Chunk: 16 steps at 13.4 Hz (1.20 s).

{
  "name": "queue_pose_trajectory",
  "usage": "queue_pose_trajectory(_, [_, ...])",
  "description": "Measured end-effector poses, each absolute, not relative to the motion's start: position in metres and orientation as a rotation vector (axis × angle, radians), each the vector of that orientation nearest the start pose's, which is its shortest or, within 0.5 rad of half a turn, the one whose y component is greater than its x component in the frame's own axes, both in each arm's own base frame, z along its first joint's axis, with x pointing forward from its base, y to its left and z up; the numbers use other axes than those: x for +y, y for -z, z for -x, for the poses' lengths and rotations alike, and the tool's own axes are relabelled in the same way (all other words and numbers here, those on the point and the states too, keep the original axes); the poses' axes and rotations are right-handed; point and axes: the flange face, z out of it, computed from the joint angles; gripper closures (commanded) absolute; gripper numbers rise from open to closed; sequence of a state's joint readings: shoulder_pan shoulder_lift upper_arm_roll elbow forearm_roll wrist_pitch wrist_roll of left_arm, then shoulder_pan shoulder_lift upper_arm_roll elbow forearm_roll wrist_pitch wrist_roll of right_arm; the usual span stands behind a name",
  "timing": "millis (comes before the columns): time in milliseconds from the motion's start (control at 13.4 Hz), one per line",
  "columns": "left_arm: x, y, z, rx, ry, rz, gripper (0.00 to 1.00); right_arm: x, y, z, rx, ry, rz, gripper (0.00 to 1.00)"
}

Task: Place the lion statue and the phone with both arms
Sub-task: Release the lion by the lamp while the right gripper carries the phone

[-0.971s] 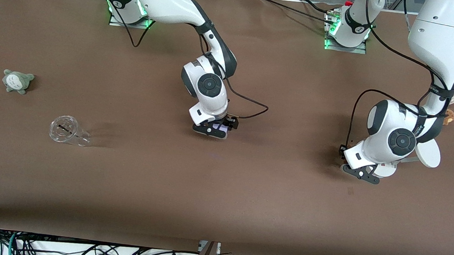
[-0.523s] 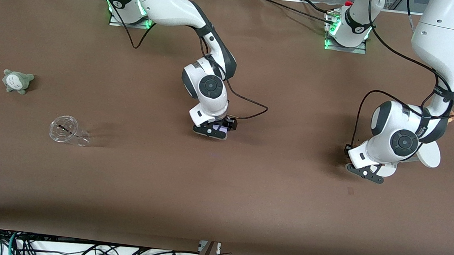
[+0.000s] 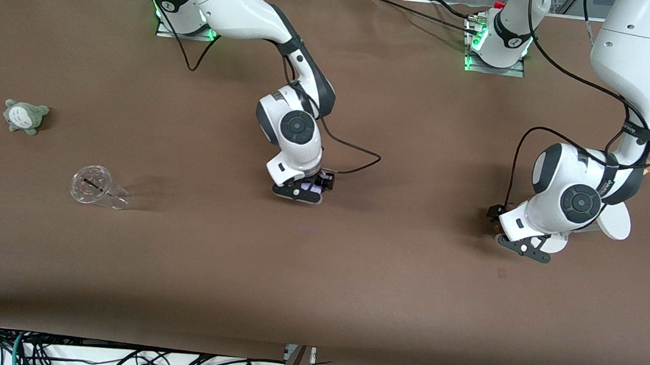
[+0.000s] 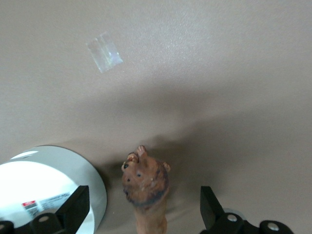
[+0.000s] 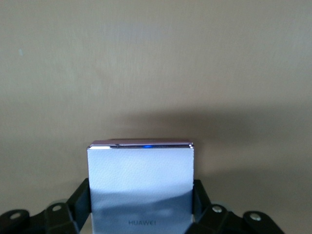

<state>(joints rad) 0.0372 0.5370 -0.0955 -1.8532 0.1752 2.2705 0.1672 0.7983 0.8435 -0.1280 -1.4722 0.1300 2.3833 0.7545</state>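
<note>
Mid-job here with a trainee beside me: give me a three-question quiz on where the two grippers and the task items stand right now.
1. True or false: the right gripper is shut on the phone.
2. The left gripper's fingers stand: A) clamped on the lion statue; B) open on either side of it; C) shut over the white round stand.
3. Which lies nearer the front camera: the clear plastic cup or the grey-green plush?

Key: 1 true, both fingers press the phone's edges. 2 B, gaps show on both sides of the lion statue. 3 the clear plastic cup.
</note>
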Motion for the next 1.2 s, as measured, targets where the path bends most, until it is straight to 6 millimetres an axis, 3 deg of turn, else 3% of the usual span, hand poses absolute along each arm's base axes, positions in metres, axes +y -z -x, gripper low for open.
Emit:
queue_pose_trajectory(149, [-0.036, -0.248, -0.627, 0.523, -0.208, 3.012, 0.0, 0.431, -0.197, -0.585, 0.122, 0.077, 3.105, 0.57])
queue_pose_trajectory(374, [-0.045, -0.312, -0.626, 0.524, -0.233, 2.987, 0.0, 0.339, -0.219, -0.636, 0.015, -0.008, 3.14, 0.57])
queue_pose_trajectory(598, [-0.046, -0.403, -0.629, 0.494, -0.209, 2.971, 0.0, 0.248, -0.224, -0.671, -0.051, -0.081, 3.152, 0.57])
queue_pose_trajectory(747, [-0.043, -0.463, -0.626, 0.465, -0.179, 2.965, 0.0, 0.201, -0.219, -0.681, -0.067, -0.135, 3.154, 0.57])
queue_pose_trajectory(971, [-0.041, -0.54, -0.61, 0.426, -0.161, 2.966, 0.0, 0.155, -0.21, -0.685, -0.072, -0.196, 3.152, 0.57])
queue_pose_trajectory(1046, [-0.041, -0.559, -0.604, 0.416, -0.158, 2.979, 0.0, 0.146, -0.206, -0.684, -0.064, -0.211, 3.155, 0.57])
queue_pose_trajectory(1195, [-0.04, -0.579, -0.6, 0.404, -0.146, 2.993, 0.0, 0.13, -0.199, -0.682, -0.083, -0.236, 3.166, 0.57])
